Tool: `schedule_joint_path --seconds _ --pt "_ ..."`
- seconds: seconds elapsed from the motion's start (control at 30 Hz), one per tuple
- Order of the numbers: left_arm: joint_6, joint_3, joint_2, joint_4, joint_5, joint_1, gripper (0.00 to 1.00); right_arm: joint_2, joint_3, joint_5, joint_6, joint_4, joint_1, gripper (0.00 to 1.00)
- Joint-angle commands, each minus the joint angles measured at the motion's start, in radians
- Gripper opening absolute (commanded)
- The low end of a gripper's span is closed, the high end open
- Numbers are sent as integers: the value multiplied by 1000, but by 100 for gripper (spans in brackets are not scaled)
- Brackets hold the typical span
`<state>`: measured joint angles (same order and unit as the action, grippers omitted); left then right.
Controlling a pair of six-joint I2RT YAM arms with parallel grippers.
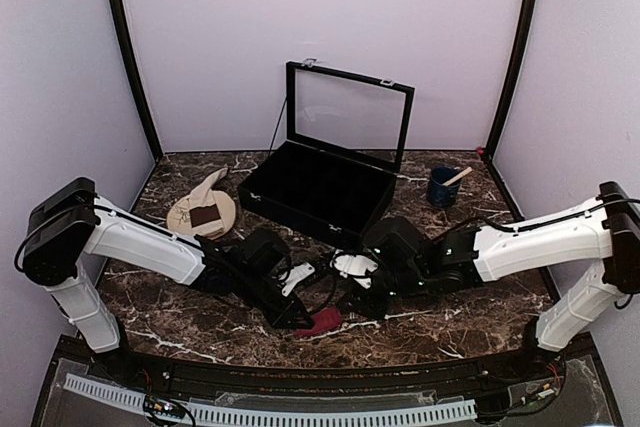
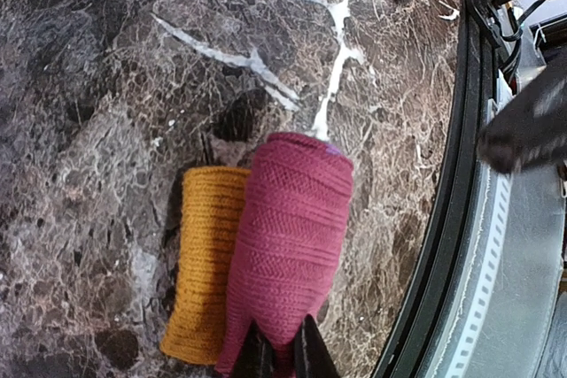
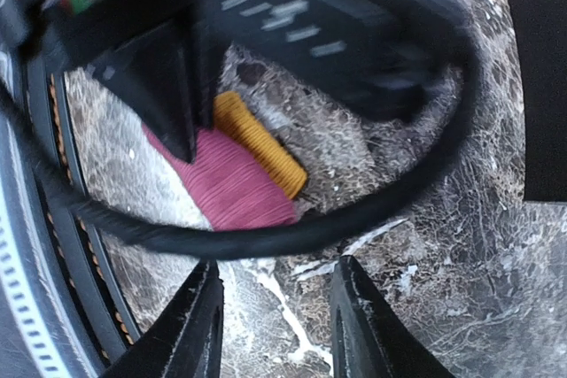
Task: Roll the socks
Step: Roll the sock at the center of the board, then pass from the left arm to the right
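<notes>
The magenta-pink sock [image 2: 288,245] lies rolled on the marble near the table's front edge, its orange end [image 2: 208,263] beside it. My left gripper [image 2: 279,351] is shut on the near end of this roll. In the top view the roll [image 1: 322,323] shows just right of the left gripper [image 1: 300,324]. My right gripper [image 3: 279,316] hovers open a short way from the roll [image 3: 235,183], only marble between its fingers. The cream-beige sock [image 1: 207,190] with its dark brown band lies on the round plate [image 1: 229,219] at the left.
An open black case [image 1: 315,187] with a raised glass lid stands at the back centre. A dark blue cup [image 1: 441,188] holding a stick is at the back right. A black cable [image 3: 354,210] crosses in front of the right gripper. The table's front rail [image 2: 478,219] runs close by the roll.
</notes>
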<state>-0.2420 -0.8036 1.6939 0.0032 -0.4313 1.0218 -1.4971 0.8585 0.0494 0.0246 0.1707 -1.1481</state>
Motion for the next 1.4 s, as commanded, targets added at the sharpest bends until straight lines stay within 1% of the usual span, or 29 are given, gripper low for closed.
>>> schedule_joint_path --seconds 0.0,0.27,0.37,0.83,1.37 --pt "11 32 69 -130 -20 -6 0 12 -19 -131 -81 -36 -60 39" --pt "16 44 75 -130 -71 -32 0 -56 10 -191 -178 -34 -149 42" --pt "19 41 79 -136 -83 -38 0 -88 30 -199 -215 -29 -164 42" --pt "59 14 111 -170 -156 -61 0 -208 116 -229 -358 -8 -188 45" --pt "103 -5 121 -208 -205 -93 0 -333 190 -218 -421 12 -188 49"
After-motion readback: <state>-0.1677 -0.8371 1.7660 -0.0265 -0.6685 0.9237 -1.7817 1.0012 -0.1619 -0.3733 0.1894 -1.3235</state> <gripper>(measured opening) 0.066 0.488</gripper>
